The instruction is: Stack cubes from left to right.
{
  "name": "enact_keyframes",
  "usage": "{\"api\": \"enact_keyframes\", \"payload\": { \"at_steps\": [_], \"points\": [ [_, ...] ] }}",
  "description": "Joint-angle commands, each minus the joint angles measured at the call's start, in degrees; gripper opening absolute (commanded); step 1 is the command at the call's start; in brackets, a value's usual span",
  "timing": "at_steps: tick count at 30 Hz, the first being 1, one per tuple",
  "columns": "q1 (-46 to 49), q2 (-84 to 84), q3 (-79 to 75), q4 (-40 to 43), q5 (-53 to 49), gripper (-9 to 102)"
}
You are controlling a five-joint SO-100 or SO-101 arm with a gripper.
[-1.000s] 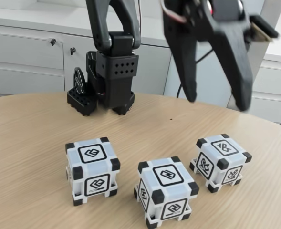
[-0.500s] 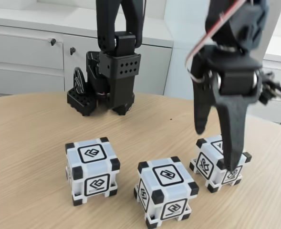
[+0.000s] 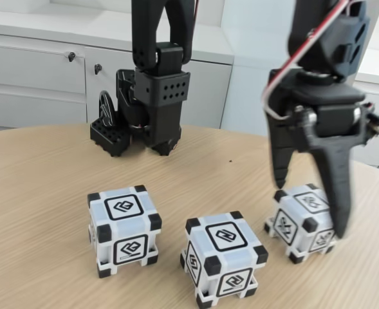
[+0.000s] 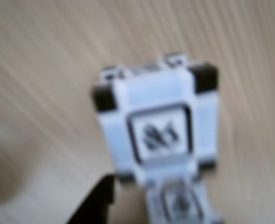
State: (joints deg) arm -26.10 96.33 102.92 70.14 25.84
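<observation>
Three white cubes with black corners stand in a row on the wooden table (image 3: 41,193): the left cube (image 3: 123,228), the middle cube (image 3: 224,257) and the right cube (image 3: 303,222). My black gripper (image 3: 310,206) hangs over the right cube, open, with one finger (image 3: 280,174) behind its far left corner and the other finger (image 3: 339,206) in front of its right side. The blurred wrist view looks down on that cube (image 4: 158,135), with one dark finger (image 4: 94,207) at the lower left.
The arm's black base (image 3: 147,109) stands at the table's far side behind the left cube. White cabinets with drawers (image 3: 35,77) lie beyond the table's curved edge.
The gripper came down from high on the right and now straddles the right cube. That cube has shifted a little to the right and turned slightly.
</observation>
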Motion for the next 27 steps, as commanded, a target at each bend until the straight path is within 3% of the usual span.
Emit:
{"api": "enact_keyframes", "payload": {
  "at_steps": [1, 27],
  "points": [
    [-4.0, 1.3, -2.0, -0.7, -0.2, 38],
    [-4.5, -6.4, -1.7, -1.5, 2.3, 39]
  ]
}}
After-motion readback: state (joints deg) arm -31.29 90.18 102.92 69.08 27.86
